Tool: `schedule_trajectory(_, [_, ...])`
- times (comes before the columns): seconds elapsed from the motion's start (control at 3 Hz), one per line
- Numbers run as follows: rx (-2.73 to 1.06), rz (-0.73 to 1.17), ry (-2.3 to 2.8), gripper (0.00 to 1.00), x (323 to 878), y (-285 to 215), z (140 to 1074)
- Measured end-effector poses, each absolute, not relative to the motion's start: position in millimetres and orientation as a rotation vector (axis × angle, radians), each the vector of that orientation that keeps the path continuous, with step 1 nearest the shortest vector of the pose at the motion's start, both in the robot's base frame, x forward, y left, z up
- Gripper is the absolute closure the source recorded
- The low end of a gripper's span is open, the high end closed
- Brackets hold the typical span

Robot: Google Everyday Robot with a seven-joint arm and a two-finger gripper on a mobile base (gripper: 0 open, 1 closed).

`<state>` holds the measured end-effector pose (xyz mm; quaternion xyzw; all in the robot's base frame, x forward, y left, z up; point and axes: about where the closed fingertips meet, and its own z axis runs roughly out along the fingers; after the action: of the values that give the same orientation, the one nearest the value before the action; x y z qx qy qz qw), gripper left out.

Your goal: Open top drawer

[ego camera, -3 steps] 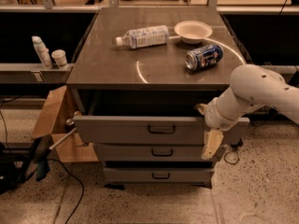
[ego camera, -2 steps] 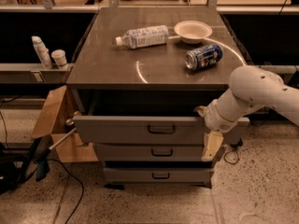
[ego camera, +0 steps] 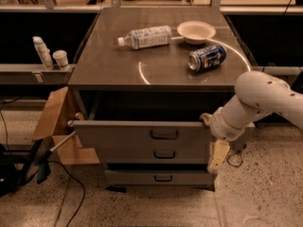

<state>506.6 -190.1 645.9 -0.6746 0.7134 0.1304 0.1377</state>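
Top drawer (ego camera: 137,135) sits pulled out, claw (ego camera: 214,138) right at its right end (drawer's at the claw's 9 o'clock), the claw's open.

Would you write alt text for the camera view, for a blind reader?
The robot's gripper sits at the right end of the top drawer, which is pulled partly out. On the cabinet top lie a water bottle, a white bowl and a tipped soda can.
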Motion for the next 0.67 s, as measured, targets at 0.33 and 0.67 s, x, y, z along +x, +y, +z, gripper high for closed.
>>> schedule_trajectory(0.33, [-1.951,0.377,2.064,0.0,506.7,-189.9,648.7])
schedule_trajectory(0.67, [-1.919,0.389,2.111,0.0,489.0,-210.1,653.1])
